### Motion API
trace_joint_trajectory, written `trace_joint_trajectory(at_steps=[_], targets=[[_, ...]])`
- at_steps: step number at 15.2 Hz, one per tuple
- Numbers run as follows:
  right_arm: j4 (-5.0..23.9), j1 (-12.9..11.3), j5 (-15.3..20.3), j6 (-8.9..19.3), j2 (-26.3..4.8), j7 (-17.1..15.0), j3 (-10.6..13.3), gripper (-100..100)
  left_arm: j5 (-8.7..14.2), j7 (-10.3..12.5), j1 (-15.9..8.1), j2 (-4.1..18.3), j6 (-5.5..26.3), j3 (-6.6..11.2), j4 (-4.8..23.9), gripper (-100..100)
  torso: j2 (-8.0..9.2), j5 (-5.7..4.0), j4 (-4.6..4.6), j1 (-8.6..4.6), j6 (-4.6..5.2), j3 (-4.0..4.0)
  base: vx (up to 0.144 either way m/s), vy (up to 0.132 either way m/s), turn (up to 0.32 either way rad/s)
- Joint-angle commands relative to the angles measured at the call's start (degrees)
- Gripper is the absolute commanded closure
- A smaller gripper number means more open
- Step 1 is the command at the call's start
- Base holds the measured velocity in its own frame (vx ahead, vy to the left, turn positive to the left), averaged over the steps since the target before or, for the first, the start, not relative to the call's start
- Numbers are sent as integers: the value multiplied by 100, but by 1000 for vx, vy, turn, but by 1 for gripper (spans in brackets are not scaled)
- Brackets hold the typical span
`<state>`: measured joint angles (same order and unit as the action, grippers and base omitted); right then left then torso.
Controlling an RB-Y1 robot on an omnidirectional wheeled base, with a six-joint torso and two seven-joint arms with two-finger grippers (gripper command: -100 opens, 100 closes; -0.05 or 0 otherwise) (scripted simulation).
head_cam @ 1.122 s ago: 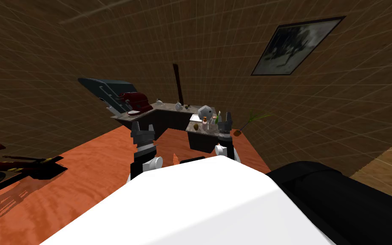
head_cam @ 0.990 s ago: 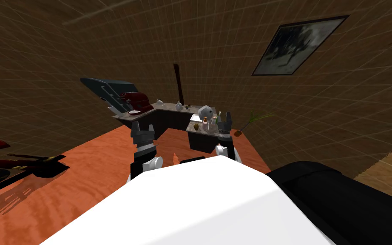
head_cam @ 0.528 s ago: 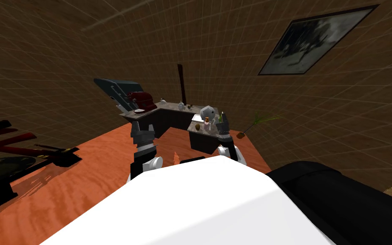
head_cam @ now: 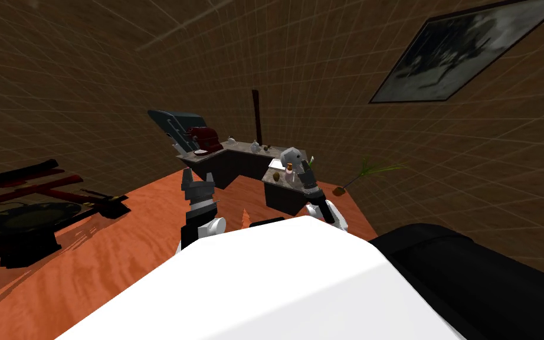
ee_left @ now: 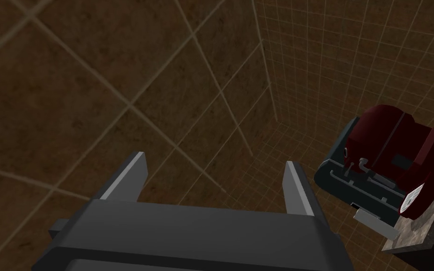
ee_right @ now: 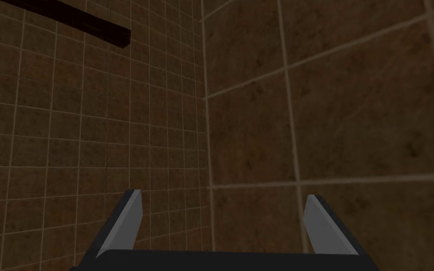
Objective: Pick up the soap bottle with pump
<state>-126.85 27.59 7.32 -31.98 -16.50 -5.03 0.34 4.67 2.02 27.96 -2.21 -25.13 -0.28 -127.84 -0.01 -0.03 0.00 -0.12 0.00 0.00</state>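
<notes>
Facing the counter (head_cam: 242,151), we held nothing: left gripper (ee_left: 213,169) and right gripper (ee_right: 223,200) gaped empty, soap bottle (head_cam: 289,172) well ahead of them.

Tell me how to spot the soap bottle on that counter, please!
Find the L-shaped counter against the brown tiled wall and go to its nearer, right-hand wing. There, in front of the big grey faceted lump, stands the soap bottle, just left of my right end effector. It is the small pale bottle with an orange top; its left neighbour is a brown ball.
</notes>
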Motion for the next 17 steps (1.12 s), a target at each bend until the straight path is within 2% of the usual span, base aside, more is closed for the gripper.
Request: trace_joint_trajectory(at_steps=[1, 3, 4, 6, 7, 9, 10, 12, 13, 17], targets=[[50, 38, 122, -22, -286, -4, 29, -100, 0, 0, 0, 0, 0, 0, 0, 0, 0, 0, 0, 0, 0, 0, 0, -26, 123], [50, 38, 122, -22, -416, -4, 29, -100, 0, 0, -1, 0, 0, 0, 0, 0, -1, 0, 0, -2, -3, -1, 1, -25, 145], [97, 67, 238, -30, -619, -6, 57, -100, 0, 0, 0, 0, 0, 0, 0, 0, -2, 0, 0, 0, -1, -1, -3, -27, 210], [97, 67, 238, -30, -771, -6, 57, -100, 0, 0, 0, 0, 0, 0, 0, 0, -1, 0, 0, -3, -2, 0, -3, -29, 127], [147, 97, 362, -40, -965, -9, 87, -100, 0, 0, 0, 0, 0, 0, 0, 0, -1, 0, 0, -2, 0, 0, -2, -23, 177], [147, 97, 362, -40, -1140, -9, 87, -100, 0, 0, -1, 0, 0, 0, 0, 0, -1, 0, 0, -2, -3, -1, -4, -29, 141], [201, 129, 492, -49, -1318, -12, 119, -100, 0, 0, 0, 0, 0, 0, 0, 0, -1, 0, 0, -2, 0, -1, -4, -29, 185], [201, 129, 492, -49, -1521, -12, 119, -100, 0, 0, 0, 0, 0, 0, 0, 0, -1, 0, 0, -5, -2, -1, -3, -34, 143], [258, 163, 628, -58, -1680, -15, 151, -100, 0, 0, 0, 0, 0, 0, 0, 0, -2, -1, 0, -4, 0, -1, -8, -31, 238], [318, 198, 769, -68, -2177, -18, 185, -100, 0, 0, -1, 0, 0, 0, 0, 0, -2, -1, 0, -4, -4, -1, -6, -34, 185]])
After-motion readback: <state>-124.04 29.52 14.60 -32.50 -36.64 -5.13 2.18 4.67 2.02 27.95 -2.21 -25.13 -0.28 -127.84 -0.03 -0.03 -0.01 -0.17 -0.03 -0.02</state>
